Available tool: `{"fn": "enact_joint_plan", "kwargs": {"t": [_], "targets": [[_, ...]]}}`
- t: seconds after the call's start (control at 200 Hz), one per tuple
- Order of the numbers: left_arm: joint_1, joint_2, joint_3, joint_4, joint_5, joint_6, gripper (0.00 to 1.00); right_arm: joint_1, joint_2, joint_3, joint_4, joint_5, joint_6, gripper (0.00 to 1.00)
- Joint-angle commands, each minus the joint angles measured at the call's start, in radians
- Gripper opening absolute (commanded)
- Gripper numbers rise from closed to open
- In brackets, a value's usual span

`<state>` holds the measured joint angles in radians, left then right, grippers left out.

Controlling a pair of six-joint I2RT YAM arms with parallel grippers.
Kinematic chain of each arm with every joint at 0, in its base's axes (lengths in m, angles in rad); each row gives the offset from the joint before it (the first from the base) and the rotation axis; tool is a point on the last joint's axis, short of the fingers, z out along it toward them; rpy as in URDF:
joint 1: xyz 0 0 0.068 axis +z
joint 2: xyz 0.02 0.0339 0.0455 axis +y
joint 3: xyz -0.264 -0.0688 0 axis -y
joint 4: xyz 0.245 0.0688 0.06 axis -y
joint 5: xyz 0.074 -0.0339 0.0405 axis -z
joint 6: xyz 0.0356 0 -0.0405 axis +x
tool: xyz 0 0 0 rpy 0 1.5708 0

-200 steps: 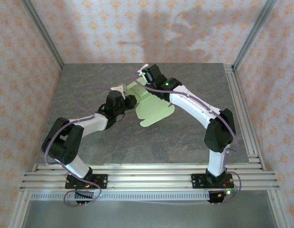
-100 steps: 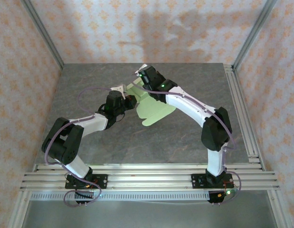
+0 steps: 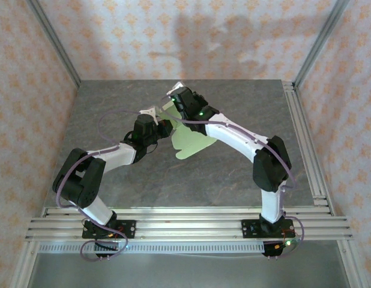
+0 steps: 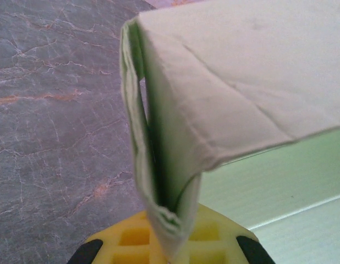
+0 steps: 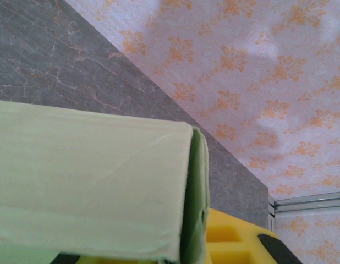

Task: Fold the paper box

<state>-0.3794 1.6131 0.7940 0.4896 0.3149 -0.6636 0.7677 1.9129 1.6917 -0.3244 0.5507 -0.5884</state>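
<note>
While I work the paper box (image 3: 196,144) at mid-table (image 3: 233,180), between the two arms, the left gripper (image 4: 167,242) is clamped on a doubled fold along one edge. The right gripper (image 5: 198,242) sits against another folded edge, but I cannot tell whether it is closed on it. Risks, as I judge them: opposed pulling could tear or crease the thin card, and a loose right grip could let the panel spring open.

No readable text, label, number anywhere (paper box (image 4: 225,82) blank, wallpaper (image 5: 241,55) mere floral pattern).
</note>
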Motion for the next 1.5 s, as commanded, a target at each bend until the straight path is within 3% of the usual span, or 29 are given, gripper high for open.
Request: {"fn": "enact_joint_plan", "kwargs": {"t": [0.0,0.125,0.37,0.435,0.475,0.506,0.556,0.801,0.891,1.086,1.301,1.497], "targets": [[-0.008,-0.033,0.023,0.05,0.031,0.014,0.0,0.004,0.025,-0.018,0.027,0.024,-0.017,0.14],[-0.009,-0.038,0.022,0.048,0.029,0.013,0.0,0.004,0.025,-0.024,0.031,0.031,-0.022,0.0],[-0.008,-0.042,0.028,0.035,0.023,0.006,0.0,0.005,0.012,-0.086,0.112,0.057,-0.074,0.0],[-0.009,-0.038,0.033,0.032,0.022,0.004,0.0,0.005,0.008,-0.09,0.112,0.053,-0.058,0.21],[-0.007,-0.038,0.033,0.03,0.019,0.001,0.0,0.005,0.003,-0.094,0.113,0.049,-0.053,0.25],[-0.009,-0.037,0.034,0.031,0.017,-0.001,0.0,0.005,0.0,-0.098,0.117,0.049,-0.051,0.21],[-0.009,-0.036,0.033,0.032,0.013,-0.004,0.0,0.005,-0.004,-0.103,0.125,0.054,-0.055,0.0],[-0.009,-0.032,0.053,-0.003,-0.007,-0.021,0.0,0.012,-0.01,-0.128,0.174,0.075,-0.056,0.0],[-0.009,-0.035,0.054,-0.012,-0.016,-0.021,0.0,0.012,-0.03,-0.122,0.156,0.04,-0.007,0.29],[-0.008,-0.046,0.073,-0.096,-0.066,-0.028,0.0,-0.009,-0.113,-0.12,0.08,-0.134,0.121,0.67],[-0.009,-0.053,0.091,-0.152,-0.089,-0.043,0.0,-0.066,-0.217,-0.162,0.026,-0.395,0.209,0.85],[-0.009,-0.064,0.09,-0.163,-0.089,-0.024,0.0,-0.154,-0.338,-0.236,0.035,-0.72,0.263,0.89]]}}
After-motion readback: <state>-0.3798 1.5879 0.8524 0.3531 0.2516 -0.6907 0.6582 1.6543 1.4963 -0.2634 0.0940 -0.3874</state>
